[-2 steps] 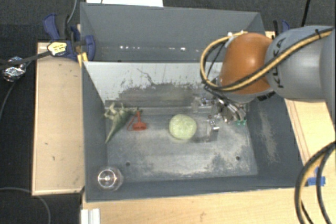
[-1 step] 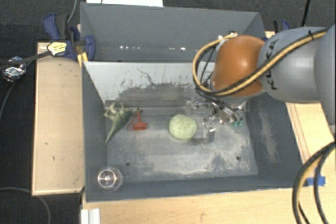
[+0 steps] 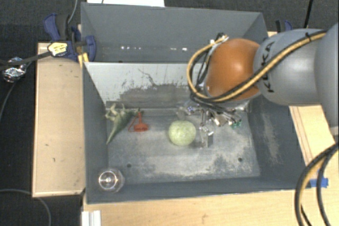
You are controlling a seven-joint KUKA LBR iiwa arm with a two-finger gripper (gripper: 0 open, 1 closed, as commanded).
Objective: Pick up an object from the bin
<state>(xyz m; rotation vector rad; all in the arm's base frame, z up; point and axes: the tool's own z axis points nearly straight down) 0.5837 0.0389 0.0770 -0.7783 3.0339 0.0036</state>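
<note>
A pale green ball point(image 3: 181, 133) lies near the middle of the bin floor. My gripper point(image 3: 206, 133) is low over the floor, just to the right of the ball and close against it. Most of the gripper is covered by the arm's wrist above it. Further left lie a small red piece point(image 3: 140, 124) and a long green leaf-shaped thing point(image 3: 118, 120), side by side.
A clear round lid-like thing point(image 3: 108, 180) rests in the bin's front left corner. The arm with its orange cover and cables hangs over the bin's right half, from the back wall to the middle.
</note>
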